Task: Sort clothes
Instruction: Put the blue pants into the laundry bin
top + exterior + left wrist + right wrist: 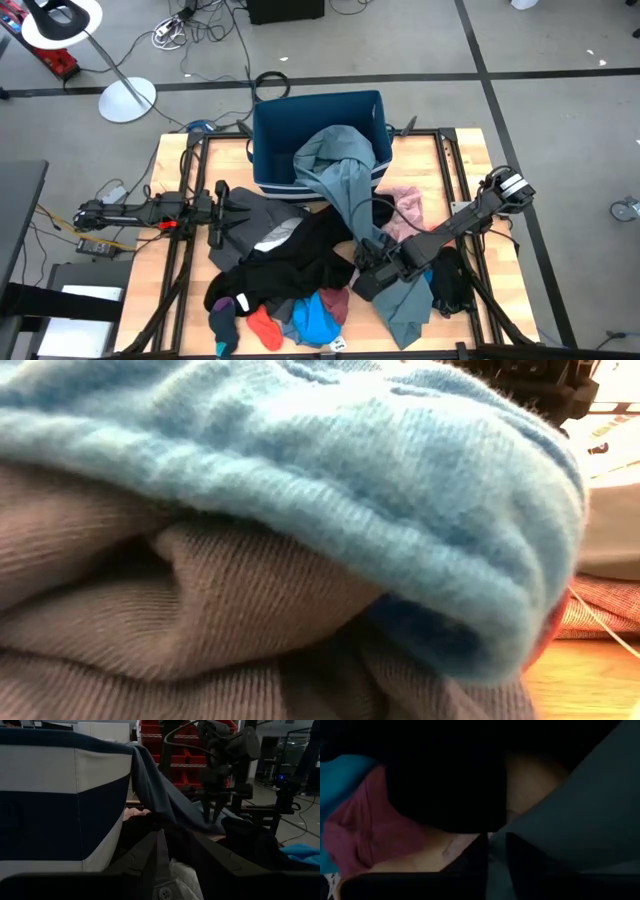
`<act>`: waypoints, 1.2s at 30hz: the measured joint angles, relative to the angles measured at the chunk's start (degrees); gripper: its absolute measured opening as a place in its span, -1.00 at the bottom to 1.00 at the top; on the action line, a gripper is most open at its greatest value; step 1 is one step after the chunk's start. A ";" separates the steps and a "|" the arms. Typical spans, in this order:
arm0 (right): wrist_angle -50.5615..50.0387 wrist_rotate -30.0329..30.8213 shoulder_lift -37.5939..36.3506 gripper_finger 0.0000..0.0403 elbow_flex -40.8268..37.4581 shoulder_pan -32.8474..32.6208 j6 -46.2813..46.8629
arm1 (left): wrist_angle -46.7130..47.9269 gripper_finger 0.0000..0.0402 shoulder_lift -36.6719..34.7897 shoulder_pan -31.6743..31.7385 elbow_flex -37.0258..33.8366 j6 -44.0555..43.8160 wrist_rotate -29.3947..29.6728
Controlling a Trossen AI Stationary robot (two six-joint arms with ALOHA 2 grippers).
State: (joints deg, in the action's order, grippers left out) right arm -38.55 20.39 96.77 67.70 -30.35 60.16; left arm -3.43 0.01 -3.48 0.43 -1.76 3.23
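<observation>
A heap of clothes lies on the table: a black garment, a dark grey one, maroon, bright blue, orange-red and pale pink pieces. A long grey-teal garment hangs over the near rim of the blue bin and runs down to the table's near right. My right gripper is opening at it. My left gripper is held up above the dark grey garment, its fingers a narrow gap apart. My right gripper's two fingers are parted at the grey-teal garment's middle stretch. The fingers come from above, pointing down. The cloth slopes from the bin's rim down to the fingers, and its lower end lies on the table.
The bin stands at the table's far middle. A black piece lies at the near right, a dark sock at the near left. In the low view, bright blue cloth on grey cloth fills the picture.
</observation>
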 joint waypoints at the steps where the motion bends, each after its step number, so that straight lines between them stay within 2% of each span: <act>1: -0.29 -0.36 0.00 -0.52 0.00 0.03 0.43 | -0.01 -0.38 0.00 0.02 0.01 0.00 0.00; 8: -1.84 -6.65 -1.87 -0.05 0.00 0.83 4.32 | -0.02 -0.38 0.00 0.01 0.01 0.00 -0.01; 14: -1.99 -6.68 -7.52 0.14 0.04 0.23 6.35 | 0.01 -0.38 0.00 0.02 0.01 0.00 -0.01; 21: -8.60 -3.48 -8.80 0.15 0.07 0.30 7.10 | -0.02 -0.38 0.00 0.00 0.01 0.00 0.02; 33: -9.14 -3.24 0.70 0.12 0.07 3.35 7.15 | 0.00 -0.38 0.00 0.02 0.00 0.00 0.00; 36: -8.41 -4.13 2.75 0.02 0.05 3.90 5.99 | -0.02 -0.38 0.00 0.01 0.00 0.00 -0.01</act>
State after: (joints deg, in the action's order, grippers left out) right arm -46.96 16.26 99.52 67.76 -26.45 66.16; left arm -3.44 0.01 -3.47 0.43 -1.76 3.22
